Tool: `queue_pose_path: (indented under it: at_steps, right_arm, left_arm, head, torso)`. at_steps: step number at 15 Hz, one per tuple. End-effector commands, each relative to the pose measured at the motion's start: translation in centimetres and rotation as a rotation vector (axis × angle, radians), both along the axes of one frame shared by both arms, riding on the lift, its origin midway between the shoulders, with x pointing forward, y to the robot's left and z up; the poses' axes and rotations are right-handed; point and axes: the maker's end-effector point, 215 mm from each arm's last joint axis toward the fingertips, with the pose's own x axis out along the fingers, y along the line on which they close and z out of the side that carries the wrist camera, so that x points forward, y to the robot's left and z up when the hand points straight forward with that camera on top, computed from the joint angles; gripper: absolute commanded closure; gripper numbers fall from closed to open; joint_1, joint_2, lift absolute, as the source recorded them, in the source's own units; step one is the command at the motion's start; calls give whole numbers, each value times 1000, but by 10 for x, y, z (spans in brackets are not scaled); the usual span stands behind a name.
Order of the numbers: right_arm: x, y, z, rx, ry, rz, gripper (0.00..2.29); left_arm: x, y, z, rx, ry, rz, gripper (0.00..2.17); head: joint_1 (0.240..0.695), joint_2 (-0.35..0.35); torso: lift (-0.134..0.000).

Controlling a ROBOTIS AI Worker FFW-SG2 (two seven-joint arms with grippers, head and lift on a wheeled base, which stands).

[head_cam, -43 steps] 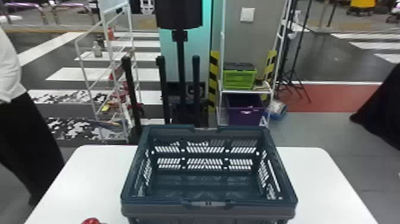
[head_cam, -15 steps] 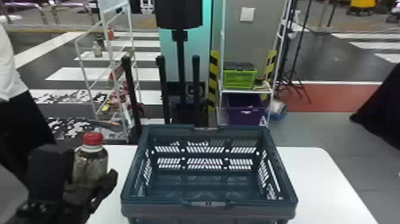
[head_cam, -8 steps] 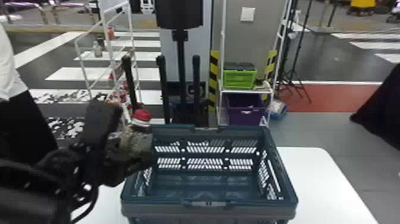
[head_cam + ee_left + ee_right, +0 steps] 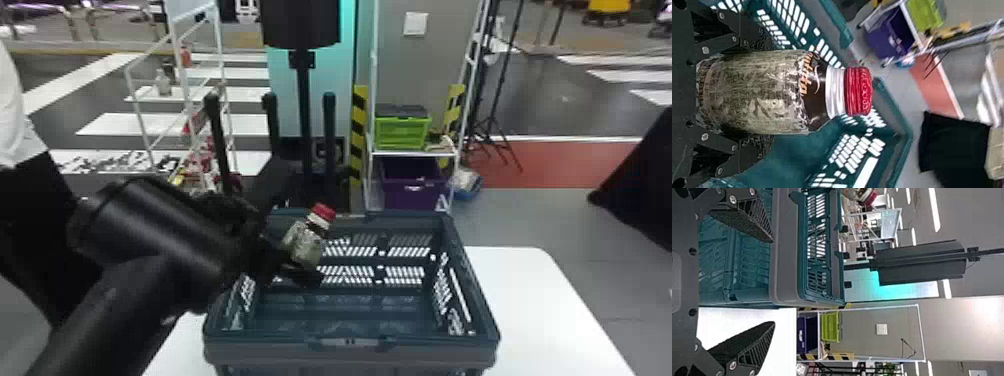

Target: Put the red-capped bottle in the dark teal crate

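My left gripper [image 4: 295, 260] is over the left part of the dark teal crate [image 4: 350, 345] in the head view, shut on the red-capped bottle [image 4: 304, 243], which leans with its cap up and to the right. In the left wrist view the gripper [image 4: 736, 94] holds the bottle [image 4: 766, 92] between its fingers, its red cap [image 4: 858, 91] pointing away from the palm, the crate [image 4: 903, 156] behind. My right gripper [image 4: 774, 282] stands open with nothing between its fingers in the right wrist view, near the crate's outer side [image 4: 785, 246].
The crate stands on a white table [image 4: 540, 300]. Beyond it are a white rack [image 4: 413, 152] with a green box [image 4: 402, 132] and a purple bin [image 4: 412, 185], a black-posted stand [image 4: 302, 100], and another rack [image 4: 140, 115] at the left.
The left arm has come in from the left with the bottle, lifted it, and carried it rightward over the crate. The bottle has gone from upright to leaning. The crate has stayed put.
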Motion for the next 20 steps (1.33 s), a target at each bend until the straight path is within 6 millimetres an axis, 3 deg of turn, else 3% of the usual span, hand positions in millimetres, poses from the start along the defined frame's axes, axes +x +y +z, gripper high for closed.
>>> queue_pose_path:
  at_steps: [1,5,9,13,16,18,19,20]
  right_arm:
    - [-1,-1,2,2,-6,-3,147]
    - [0,0,3,10,-12,-10,147]
    - [-1,-1,6,11,-18,-14,147]
    - [0,-1,5,12,-18,-15,147]
    - [0,-1,4,12,-17,-16,147]
    - [1,-1,4,11,-18,-16,147]
    - [1,-1,4,11,-18,-16,147]
    - [1,-1,4,11,-18,-16,147]
  left_arm:
    - [10,-9,-24,49,44,-61,1895]
    - [28,-36,-67,94,92,-151,1895]
    - [36,-65,-98,116,84,-255,1895]
    - [30,-67,-131,238,92,-329,1895]
    - [26,-61,-138,262,101,-343,1892]
    - [25,-58,-141,270,106,-346,1612]
    - [23,-60,-142,268,109,-348,1247]
    - [23,-61,-140,267,105,-350,417]
  head:
    - [499,0]
    - [499,0]
    - [499,0]
    - [499,0]
    - [499,0]
    - [499,0]
    - [499,0]
    - [499,0]
  torso:
    - [0]
    - [0]
    - [0]
    - [0]
    - [0]
    - [0]
    - [0]
    - [0]
